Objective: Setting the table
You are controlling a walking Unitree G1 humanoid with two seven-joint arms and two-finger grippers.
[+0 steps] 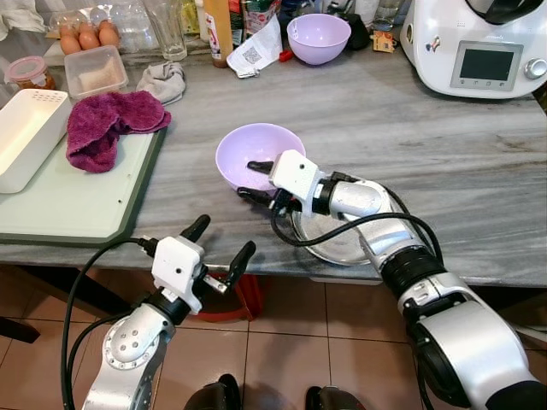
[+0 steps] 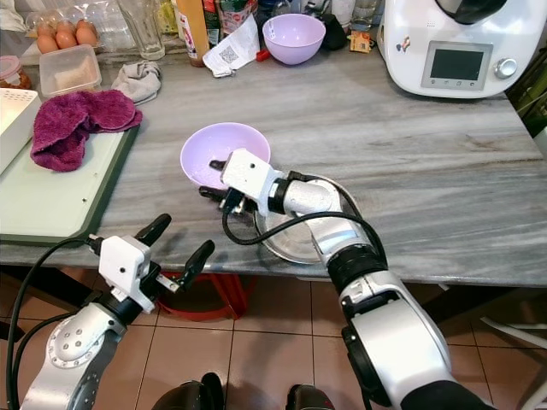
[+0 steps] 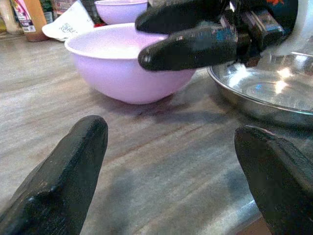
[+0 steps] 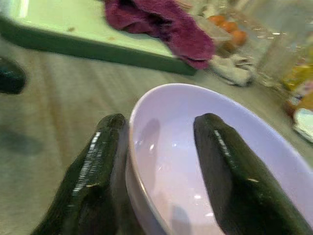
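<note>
A lilac bowl stands upright near the front of the grey marble counter. My right gripper straddles its near rim: one finger hangs inside the bowl, the other lies against the outer wall, and a gap shows at the inner finger, so it stands open. A shallow steel dish lies just right of the bowl, under my right forearm. My left gripper is open, empty and above the counter's front edge, facing the bowl. A second lilac bowl sits at the back.
A green cutting board with a purple towel and a white tray takes up the left side. A white kitchen appliance stands back right. Eggs, a glass and bottles line the back. A red stool is under the counter.
</note>
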